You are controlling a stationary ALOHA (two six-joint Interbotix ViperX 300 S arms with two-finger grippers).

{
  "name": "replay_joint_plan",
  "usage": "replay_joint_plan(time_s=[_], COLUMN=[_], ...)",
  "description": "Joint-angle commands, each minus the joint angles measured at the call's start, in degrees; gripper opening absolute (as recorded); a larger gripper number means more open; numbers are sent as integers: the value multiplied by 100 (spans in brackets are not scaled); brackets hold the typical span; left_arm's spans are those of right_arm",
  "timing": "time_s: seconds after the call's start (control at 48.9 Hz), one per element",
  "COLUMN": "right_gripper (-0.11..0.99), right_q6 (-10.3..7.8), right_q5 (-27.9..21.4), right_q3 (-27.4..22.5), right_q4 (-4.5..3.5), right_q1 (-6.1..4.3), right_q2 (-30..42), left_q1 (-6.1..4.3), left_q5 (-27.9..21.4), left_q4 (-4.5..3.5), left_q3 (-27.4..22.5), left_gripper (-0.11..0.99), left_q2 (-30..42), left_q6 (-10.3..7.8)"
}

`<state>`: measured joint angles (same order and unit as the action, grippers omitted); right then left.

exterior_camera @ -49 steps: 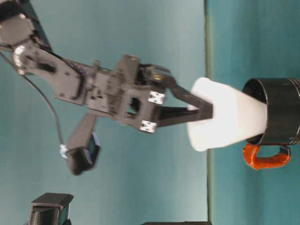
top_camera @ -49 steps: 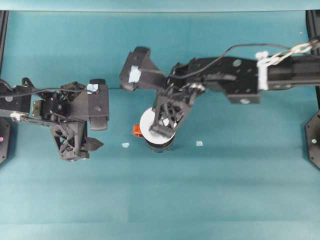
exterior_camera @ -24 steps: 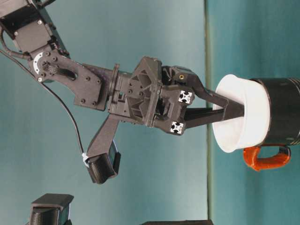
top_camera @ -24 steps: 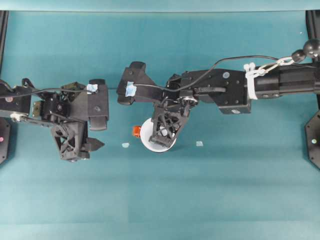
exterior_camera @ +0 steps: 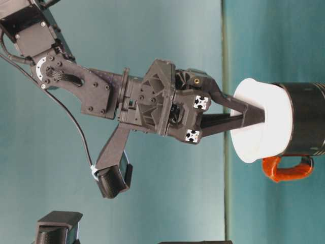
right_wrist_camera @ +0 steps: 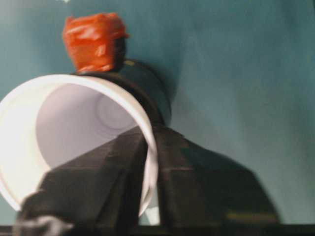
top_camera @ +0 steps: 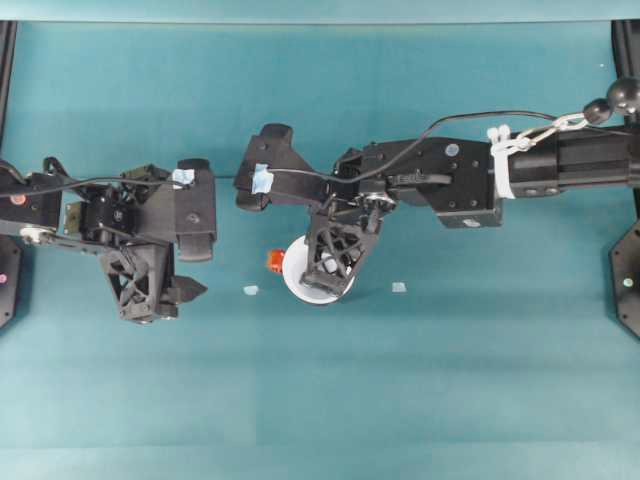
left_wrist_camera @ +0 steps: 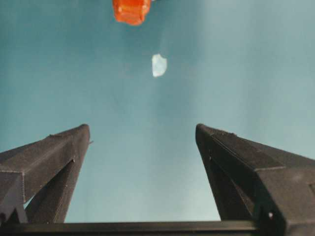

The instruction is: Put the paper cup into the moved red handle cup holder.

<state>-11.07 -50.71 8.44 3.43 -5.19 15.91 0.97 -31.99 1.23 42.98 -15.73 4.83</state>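
Observation:
The white paper cup sits upright inside the black cup holder, its wide rim standing above the holder's top. The holder's red handle sticks out toward the left arm and shows in the table-level view. My right gripper comes down from above, shut on the cup's rim. In the right wrist view one finger is inside the cup wall and one outside, beside the holder. My left gripper hangs open left of the holder with nothing between its fingers.
Two small pale tape scraps lie on the teal table, one left of the holder and one right of it. The left one shows ahead of the left gripper. Black frame posts stand at the table's side edges.
My right gripper lowered the paper cup from a tilted spot over the holder until it sat upright in it. In the last half second it barely moved. The left arm stayed still.

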Motion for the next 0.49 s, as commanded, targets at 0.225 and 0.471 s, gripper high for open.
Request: replay_joint_plan(time_s=[0.225,0.471], right_gripper=[46,88], right_q6=[9,0], right_q5=[-53,-62], right_q3=[-70,-123], right_q4=[62,44], right_q1=[132,229], right_q2=[-79,-193], left_q1=[-18,-18], left_q5=[26,35], left_q4=[26,26], left_q3=[-26,-18], left_gripper=[96,96], left_q2=[-26,-18], left_q6=[9,9])
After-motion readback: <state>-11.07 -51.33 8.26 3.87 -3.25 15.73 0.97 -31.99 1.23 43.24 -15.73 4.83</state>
